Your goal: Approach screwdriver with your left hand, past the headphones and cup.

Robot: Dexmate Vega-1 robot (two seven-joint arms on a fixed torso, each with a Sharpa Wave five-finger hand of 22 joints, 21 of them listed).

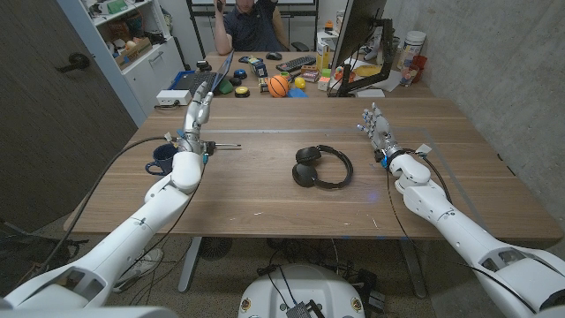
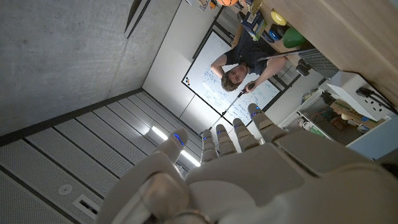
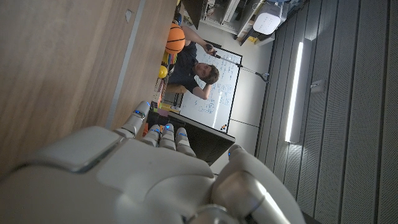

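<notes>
The screwdriver (image 1: 226,147) lies on the wooden table (image 1: 265,199) at the left, its thin shaft pointing right; my left wrist covers part of its handle. My left hand (image 1: 199,111) stands raised just behind it, fingers straight and together, holding nothing; its fingers (image 2: 236,138) point toward the person and whiteboard in the left wrist view. A dark blue cup (image 1: 161,160) sits just left of that forearm. Black headphones (image 1: 320,166) lie mid-table. My right hand (image 1: 378,131) stands at the right with fingers apart and nothing in it, and it is beside the tabletop (image 3: 62,62) in the right wrist view.
A person (image 1: 252,22) sits behind the far edge. Along that edge are an open laptop (image 1: 216,81), an orange ball (image 1: 279,85), small coloured items and a monitor (image 1: 357,35). A black cable (image 1: 132,150) runs past the cup.
</notes>
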